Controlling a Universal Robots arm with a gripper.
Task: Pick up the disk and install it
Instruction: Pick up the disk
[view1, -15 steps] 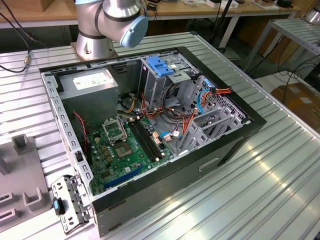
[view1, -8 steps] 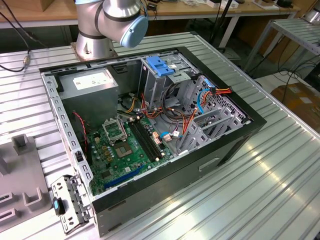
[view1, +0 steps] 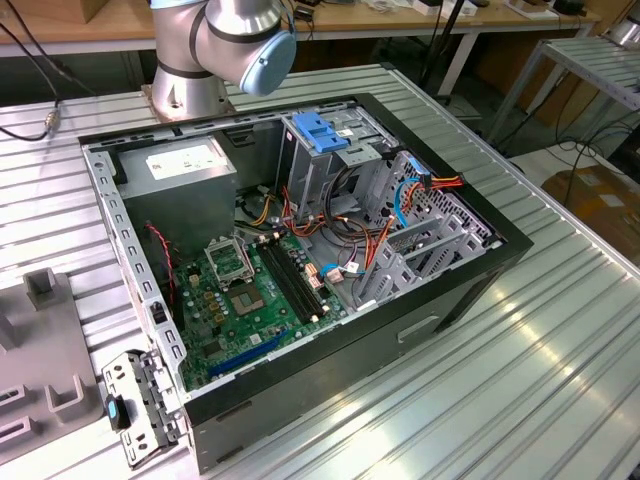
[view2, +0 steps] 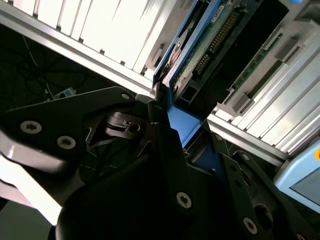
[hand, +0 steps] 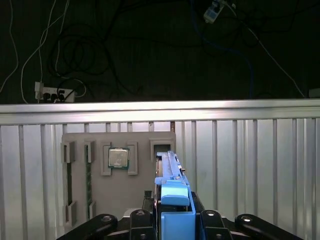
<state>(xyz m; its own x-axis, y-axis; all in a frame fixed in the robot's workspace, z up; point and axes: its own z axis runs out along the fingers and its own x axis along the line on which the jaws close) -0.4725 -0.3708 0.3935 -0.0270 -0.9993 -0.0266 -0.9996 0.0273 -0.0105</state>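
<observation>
First wrist view: end effector (hand: 172, 222) clamped on disk (hand: 169, 167), edge-on, blue rail (hand: 175, 200) facing camera, in front of grey fixture plate (hand: 120, 197); contact with plate unclear. Pick step in hand, likely; install not begun. Next move calls for squaring rails to computer case (view1: 440, 300) bay.

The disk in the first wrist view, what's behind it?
A grey fixture plate holding a processor chip, on the ribbed table. The disk covers part of the plate.
</observation>
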